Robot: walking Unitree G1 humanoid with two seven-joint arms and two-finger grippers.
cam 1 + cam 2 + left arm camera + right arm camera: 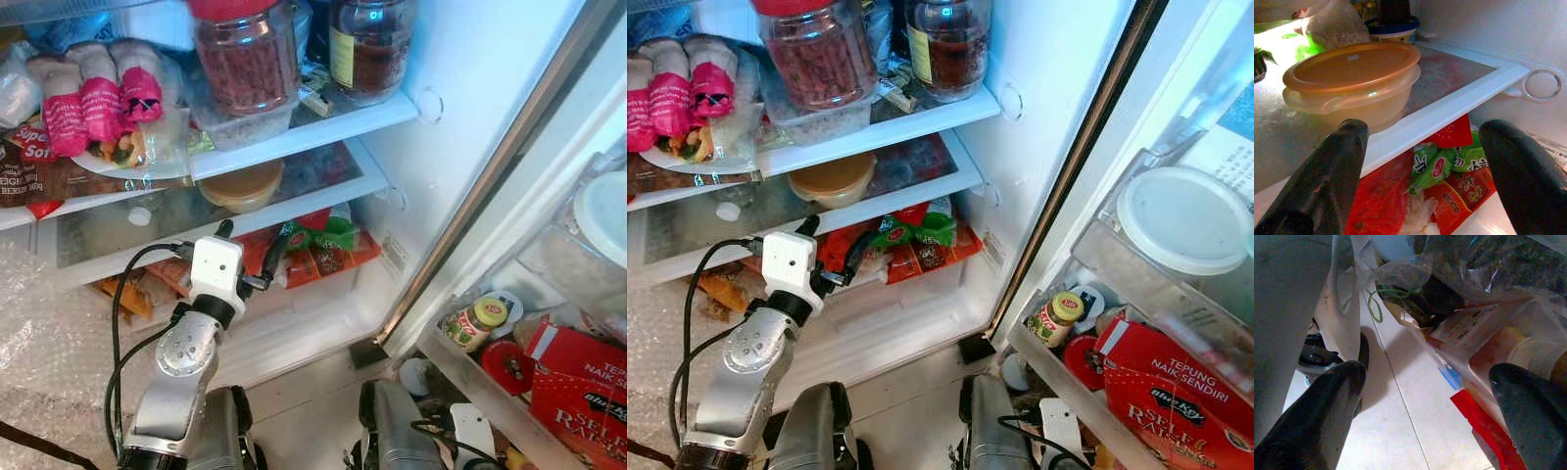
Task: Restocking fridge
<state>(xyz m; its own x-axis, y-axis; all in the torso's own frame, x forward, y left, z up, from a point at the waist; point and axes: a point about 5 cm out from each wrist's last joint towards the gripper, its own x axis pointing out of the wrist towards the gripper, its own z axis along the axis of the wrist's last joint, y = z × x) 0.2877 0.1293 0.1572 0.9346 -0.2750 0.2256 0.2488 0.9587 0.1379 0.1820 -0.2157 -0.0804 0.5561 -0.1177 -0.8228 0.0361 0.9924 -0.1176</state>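
White fridge walls and glass shelves take up most of the head views, the door swung wide toward the right of the frame. Near the top centre a clear jar with a red lid (245,54) and a dark glass jar (367,44) stand on the upper shelf (323,127), with pink-wrapped packets (98,103) at upper left. Below, a round tan lidded plastic bowl (1354,83) sits on the next shelf, and red and green snack packets (313,250) lie in the bottom compartment. Door racks at lower right hold a small yellow-lidded jar (478,321) and red flour boxes (1176,392).

At centre left the left hand (250,257) reaches into the fridge just under the bowl's shelf edge, fingers (1332,171) spread wide and gripping nothing. The right hand (1425,431), low over the pale floor tiles (1400,431) beside crumpled plastic bags (1459,279), is also spread and empty.

The fridge looks largely stocked; judging by the bags outside, more items probably remain to fetch.
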